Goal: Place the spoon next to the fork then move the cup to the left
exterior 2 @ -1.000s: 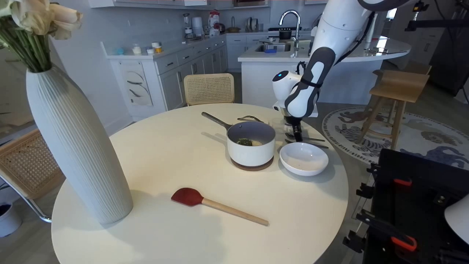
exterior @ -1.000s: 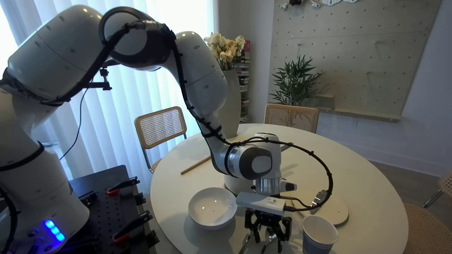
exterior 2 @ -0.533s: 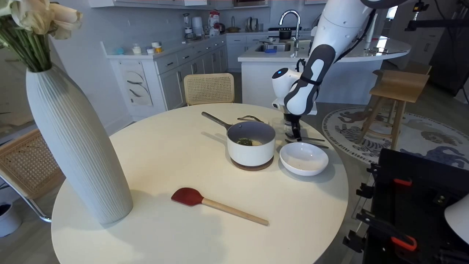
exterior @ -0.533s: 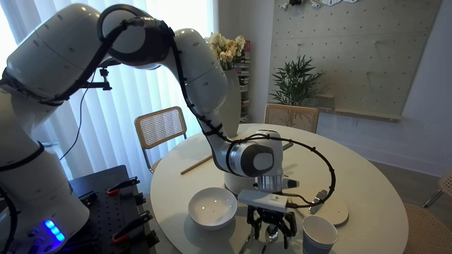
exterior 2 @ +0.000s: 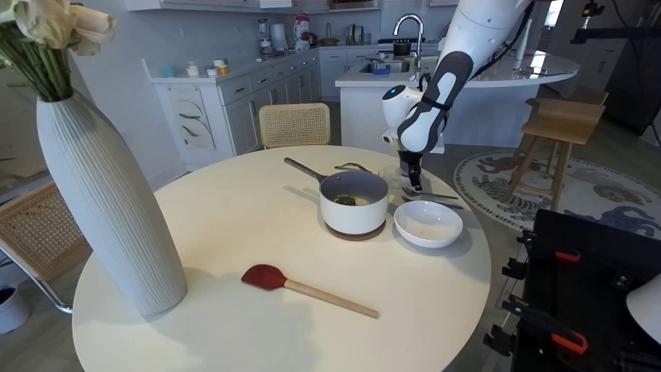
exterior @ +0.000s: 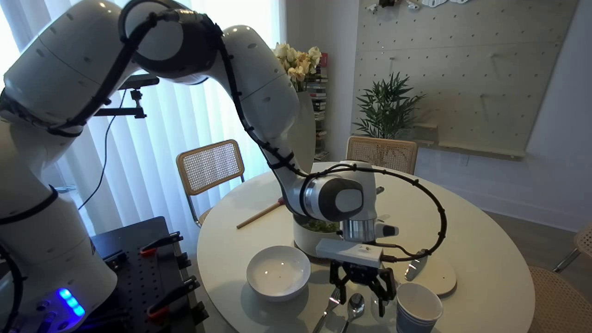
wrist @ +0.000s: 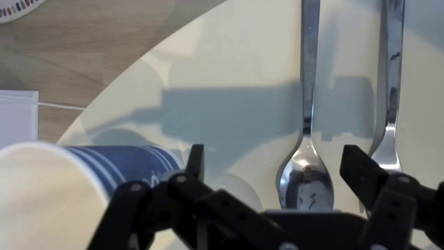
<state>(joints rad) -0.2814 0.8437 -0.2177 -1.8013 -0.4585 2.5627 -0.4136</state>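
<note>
Cup (exterior: 419, 308) limits room beside the end effector (exterior: 362, 308).

Daylight glares through the blinds (exterior: 173, 125), while bluish shadows cross the tabletop (wrist: 256, 38).

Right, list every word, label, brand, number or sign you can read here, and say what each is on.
None can be read.
Blue paper cup, wrist view: white lettering, partly covered by the gripper, too blurred to read.
Stacked books, exterior view: spines too small to read.
Red-and-white package, exterior view, background: any print too small to read.
</note>
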